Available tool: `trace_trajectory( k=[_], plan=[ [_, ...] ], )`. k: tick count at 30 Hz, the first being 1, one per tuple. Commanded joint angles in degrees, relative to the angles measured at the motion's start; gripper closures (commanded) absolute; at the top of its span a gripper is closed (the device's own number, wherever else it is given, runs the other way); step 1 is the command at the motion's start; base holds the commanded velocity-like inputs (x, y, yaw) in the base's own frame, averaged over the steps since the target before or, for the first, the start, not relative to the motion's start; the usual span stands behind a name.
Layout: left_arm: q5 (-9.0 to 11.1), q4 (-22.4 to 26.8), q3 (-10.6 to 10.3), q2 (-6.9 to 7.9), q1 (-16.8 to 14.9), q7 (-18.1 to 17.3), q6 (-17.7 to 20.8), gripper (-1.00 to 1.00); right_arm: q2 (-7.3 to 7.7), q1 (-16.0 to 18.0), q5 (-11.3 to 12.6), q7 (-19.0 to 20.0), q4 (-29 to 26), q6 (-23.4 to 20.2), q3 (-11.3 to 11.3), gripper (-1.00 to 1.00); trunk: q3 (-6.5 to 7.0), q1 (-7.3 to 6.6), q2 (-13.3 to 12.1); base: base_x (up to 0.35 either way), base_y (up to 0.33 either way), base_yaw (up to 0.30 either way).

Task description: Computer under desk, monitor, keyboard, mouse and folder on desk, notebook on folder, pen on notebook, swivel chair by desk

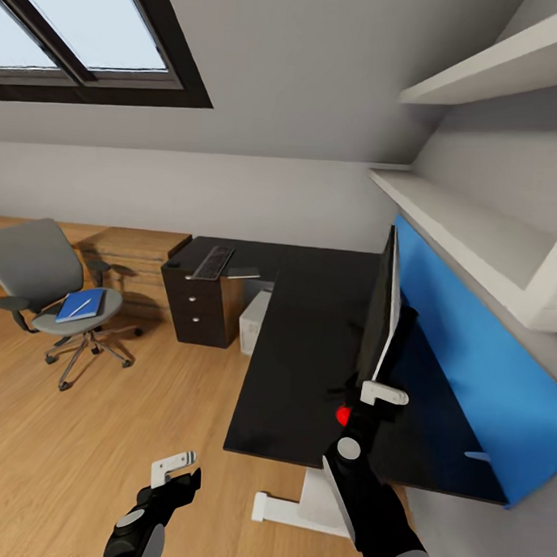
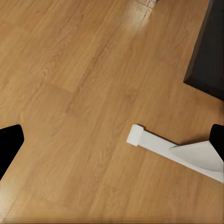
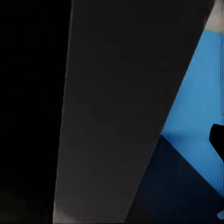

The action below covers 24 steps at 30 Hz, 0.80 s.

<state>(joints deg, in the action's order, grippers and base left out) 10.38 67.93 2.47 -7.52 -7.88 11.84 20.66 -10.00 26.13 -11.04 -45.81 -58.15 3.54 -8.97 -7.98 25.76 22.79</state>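
The black-topped desk runs along the blue wall panel. On it the monitor stands edge-on to me. My right gripper is at the monitor's near lower edge and looks open; one dark fingertip shows beside the monitor's grey panel. The keyboard lies on the desk's far end. The computer sits under the desk. The swivel chair stands apart at the left, with the blue folder and white pen on its seat. My left gripper hangs open over the floor.
A light wooden dresser stands behind the chair. White shelves jut out above the desk. The desk's white foot rests on the wooden floor near my left arm. A thin dark flat item lies beside the keyboard.
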Motion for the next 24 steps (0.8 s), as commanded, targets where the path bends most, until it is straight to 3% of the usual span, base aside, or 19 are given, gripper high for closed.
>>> trace_trajectory(
  k=[1,9,24],
  plan=[
    [0.6,0.1,0.0,-0.03,0.0,0.3,0.3,-1.00,0.00,0.0,-0.1,-0.2,0.0,0.2,0.0,-1.00,-0.12,0.02,0.1,-0.139,-0.119,0.000],
    [0.6,0.1,0.1,-0.05,0.0,0.3,0.3,-1.00,0.00,0.1,-0.1,-0.3,0.0,0.2,-0.2,-1.00,-0.12,0.02,0.1,-0.122,-0.099,0.000],
    [0.6,0.1,0.1,-0.04,0.0,0.4,0.3,-1.00,0.00,0.1,0.0,-0.2,0.0,0.7,-0.3,-1.00,-0.12,0.02,0.1,-0.008,-0.006,0.000]
  ],
)
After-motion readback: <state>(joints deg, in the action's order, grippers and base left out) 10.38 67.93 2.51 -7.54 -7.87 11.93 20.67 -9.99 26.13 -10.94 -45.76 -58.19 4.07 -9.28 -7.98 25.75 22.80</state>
